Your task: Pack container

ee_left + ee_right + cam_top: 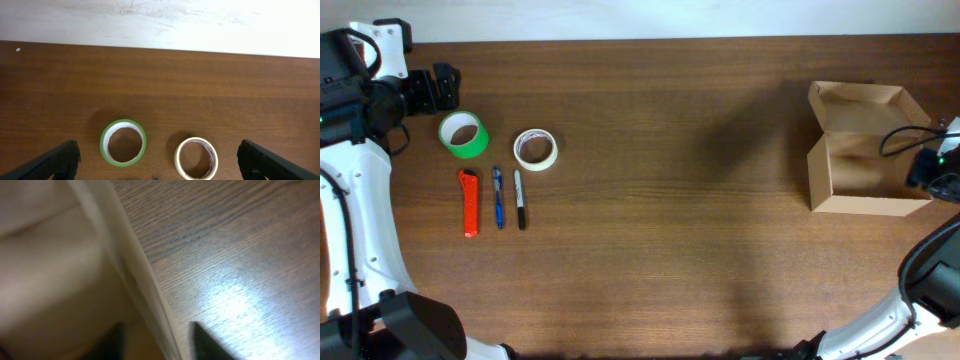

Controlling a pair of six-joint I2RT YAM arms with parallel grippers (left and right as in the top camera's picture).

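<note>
Overhead shows the box [865, 205] at the table's [680, 130] 3 o'clock side, lid flap open toward 12 and no item visible inside, so packing looks to be at its very start: before the first pick. All the goods lie well apart from it at 9 to 10 o'clock: a green roll [463, 134], a white roll [535, 149] at its 3 o'clock, and at 6 o'clock of these a cutter [469, 202], pen [498, 197] and marker [520, 198] in a row. Left gripper [448, 88] hovers near the green roll's 11 o'clock, jaws spread wide and holding nothing. Right gripper [925, 168] sits at the box's 3 o'clock wall; its wrist view is blurred, fingers [210, 342] either side of that wall, and I cannot tell whether they pinch it. Next move likely calls for closing the right jaws on the box wall, then shifting the box toward the table's middle
</note>
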